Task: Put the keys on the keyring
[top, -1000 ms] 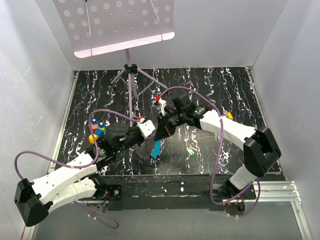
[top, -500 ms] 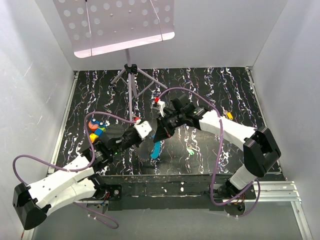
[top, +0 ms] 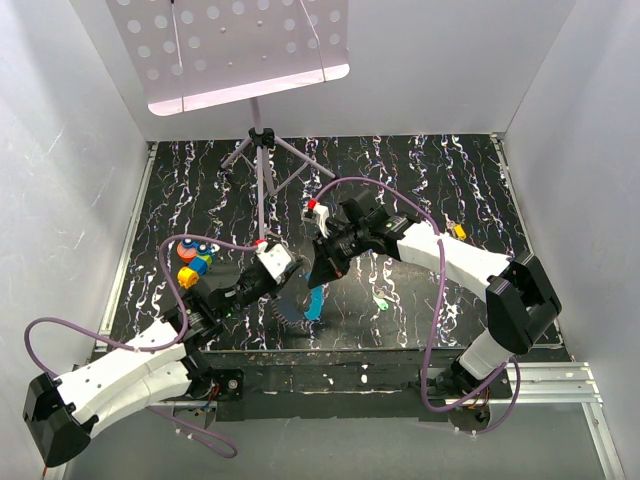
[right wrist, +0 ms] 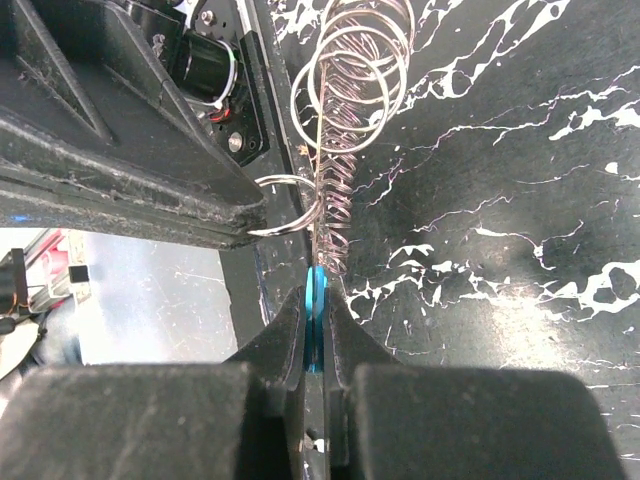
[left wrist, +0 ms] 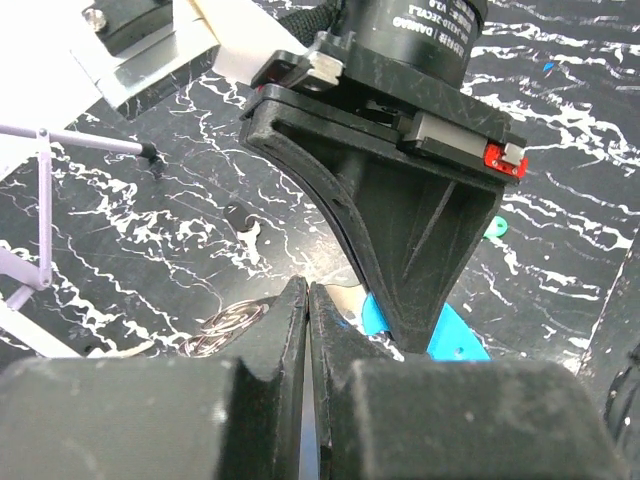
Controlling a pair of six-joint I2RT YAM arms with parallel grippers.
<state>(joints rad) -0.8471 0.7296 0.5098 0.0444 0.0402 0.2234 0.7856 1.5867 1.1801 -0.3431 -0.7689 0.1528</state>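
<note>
The keyring is a silvery loop (right wrist: 312, 212) joined to a coil of thin wire rings (right wrist: 350, 80) and a light-blue tag (top: 315, 301). My right gripper (top: 321, 274) is shut on the tag (right wrist: 316, 290), edge-on between its jaws. My left gripper (top: 291, 294) is shut, and the loop sticks out of its fingertips. In the left wrist view the left gripper (left wrist: 308, 296) sits just before the right gripper's black fingers (left wrist: 420, 250); part of the coil (left wrist: 225, 325) hangs above the mat. The green key (top: 381, 301) lies loose on the mat to the right and also shows in the left wrist view (left wrist: 494, 228).
A purple tripod (top: 262, 165) holding a perforated white plate (top: 235, 45) stands at the back middle. Small coloured pieces (top: 192, 259) sit at the left and an orange bit (top: 458, 230) at the right. White walls enclose the black marbled mat (top: 420, 180).
My left gripper has turned slightly, almost in place. My right gripper has hardly moved, still holding the blue tag. The green key has not moved.
</note>
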